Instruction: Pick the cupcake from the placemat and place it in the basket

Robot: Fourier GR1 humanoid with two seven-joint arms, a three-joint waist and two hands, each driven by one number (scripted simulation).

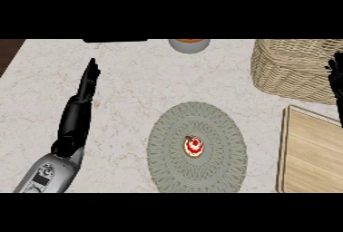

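Cupcake sits mid-placemat — both straight-fingered, released: left robot hand well aside, right robot hand at basket.

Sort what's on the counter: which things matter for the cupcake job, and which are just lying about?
Job: cupcake, placemat under it, basket, right hand at the right edge.
Lying about: wooden board, grey bowl, left hand stretched flat.

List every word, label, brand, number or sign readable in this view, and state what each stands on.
None: no readable text shows anywhere.
Cupcake on the placemat: red and white topping only, no lettering.
Basket: plain weave, no label.
Wooden board: bare.
Grey bowl at the top edge: no marking.
Left forearm cover: small dark details, too small to tell whether they are text.
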